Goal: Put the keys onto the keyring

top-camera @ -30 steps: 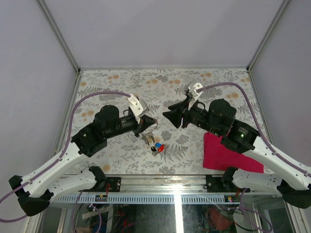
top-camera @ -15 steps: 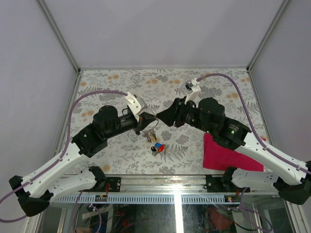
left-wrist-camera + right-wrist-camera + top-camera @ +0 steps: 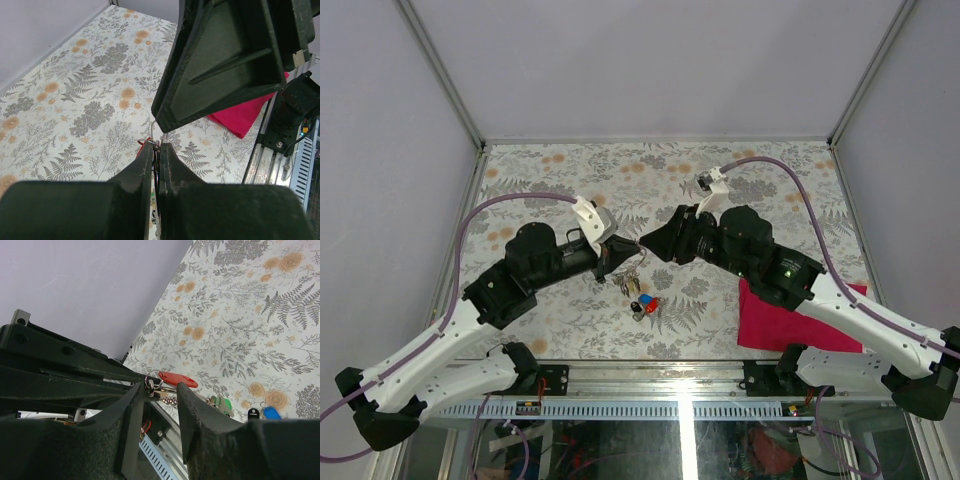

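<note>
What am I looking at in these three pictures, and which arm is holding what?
These are two robot arms bolted to the near edge of a table. The top picture looks down from above and behind them, with the left arm on the left and the right arm opposite. The other two pictures come from a camera on each wrist, so each shows its own jaws at the bottom. On the flowered table are a red cloth and the keys. The left jaws are shut on the thin keyring. The right jaws are open, with their tips at the ring.
</note>
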Robot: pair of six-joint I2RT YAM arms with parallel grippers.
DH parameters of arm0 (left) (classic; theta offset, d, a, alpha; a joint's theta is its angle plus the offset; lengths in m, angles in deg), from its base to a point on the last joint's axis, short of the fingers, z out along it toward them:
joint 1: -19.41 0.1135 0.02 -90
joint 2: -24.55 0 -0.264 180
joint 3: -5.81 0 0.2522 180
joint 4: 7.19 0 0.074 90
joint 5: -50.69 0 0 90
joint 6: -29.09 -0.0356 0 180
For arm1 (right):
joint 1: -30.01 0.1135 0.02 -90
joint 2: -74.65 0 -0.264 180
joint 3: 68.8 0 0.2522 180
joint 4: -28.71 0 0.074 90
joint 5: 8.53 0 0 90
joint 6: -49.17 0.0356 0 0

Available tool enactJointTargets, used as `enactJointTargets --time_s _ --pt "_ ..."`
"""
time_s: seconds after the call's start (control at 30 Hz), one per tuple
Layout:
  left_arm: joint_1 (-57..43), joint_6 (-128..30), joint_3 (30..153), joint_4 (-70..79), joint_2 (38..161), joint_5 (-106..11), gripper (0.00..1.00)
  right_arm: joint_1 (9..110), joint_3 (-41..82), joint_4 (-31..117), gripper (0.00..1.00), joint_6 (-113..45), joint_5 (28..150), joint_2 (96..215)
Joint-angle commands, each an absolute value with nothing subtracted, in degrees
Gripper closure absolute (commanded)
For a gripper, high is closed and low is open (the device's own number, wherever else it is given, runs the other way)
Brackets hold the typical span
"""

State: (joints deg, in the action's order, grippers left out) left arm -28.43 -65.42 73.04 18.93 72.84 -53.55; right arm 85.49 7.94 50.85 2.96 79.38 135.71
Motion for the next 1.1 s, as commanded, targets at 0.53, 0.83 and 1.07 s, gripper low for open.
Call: enactJointTargets --time_s 0.53,0.83,1.07 --pt "-28.3 -66.2 73.0 13.9 71.2 -55.0 1.0 85.5 7.6 44.0 0.79 6.3 81.3 137.1" --pt "-28.3 -65.8 72.5 14.0 70.7 -55.3 0.75 85.5 7.7 43.3 1.0 5.7 81.3 135.6" --pt "-28.3 -65.1 71.3 14.3 69.1 -54.6 0.64 85.5 7.8 42.8 1.0 5.2 80.4 134.0"
